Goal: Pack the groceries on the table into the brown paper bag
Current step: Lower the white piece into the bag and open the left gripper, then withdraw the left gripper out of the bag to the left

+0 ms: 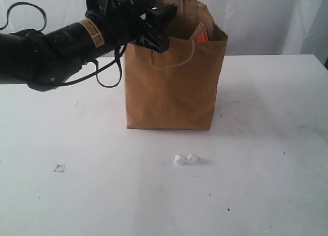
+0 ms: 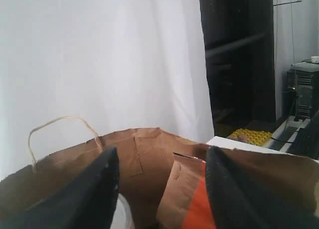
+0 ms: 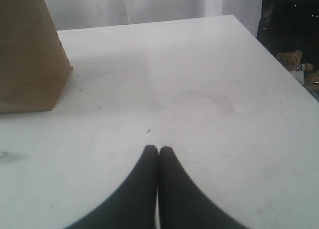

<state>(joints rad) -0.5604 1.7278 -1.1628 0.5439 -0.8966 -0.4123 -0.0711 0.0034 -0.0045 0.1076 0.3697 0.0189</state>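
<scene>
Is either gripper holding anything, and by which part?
Nothing. The left gripper is open over the brown paper bag; the right gripper is shut on nothing.

A black robot arm (image 1: 46,51) reaches in from the upper left of the frame, its left gripper (image 1: 164,30) poised at the upper left rim of a brown paper bag (image 1: 171,92) standing upright on a white table (image 1: 266,143), upper centre. An orange-labelled brown pouch (image 1: 201,35) pokes above the bag's rim at its upper right. A pale cord handle (image 1: 174,64) droops down the bag's front, and a black cable (image 1: 108,77) loops beneath the arm. 2 small white lumps (image 1: 185,159) lie touching, in front of the bag at lower centre. A chipped mark (image 1: 59,168) shows at lower left. A white curtain (image 1: 256,15) hangs behind.
</scene>
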